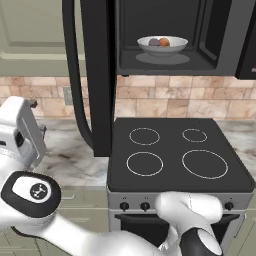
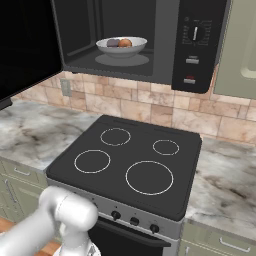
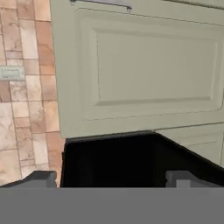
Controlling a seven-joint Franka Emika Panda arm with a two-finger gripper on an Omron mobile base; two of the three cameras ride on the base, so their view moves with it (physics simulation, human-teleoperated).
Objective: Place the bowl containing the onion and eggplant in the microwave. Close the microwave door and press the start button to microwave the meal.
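We see the bowl (image 1: pixel 162 45) resting inside the microwave (image 2: pixel 165 45), its door (image 1: pixel 97 75) swung wide; our gripper (image 3: pixel 111 179) gapes open, holding nothing.

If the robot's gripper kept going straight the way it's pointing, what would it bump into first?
Probably the open microwave door: its black panel fills the space just ahead of the open gripper. A cabinet door lies beyond, though depth is unclear.

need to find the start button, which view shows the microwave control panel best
The right base view: the control panel faces that camera, with its dial, buttons and a red mark low down, right of the bowl. In the left base view it is a dark sliver at the right edge.
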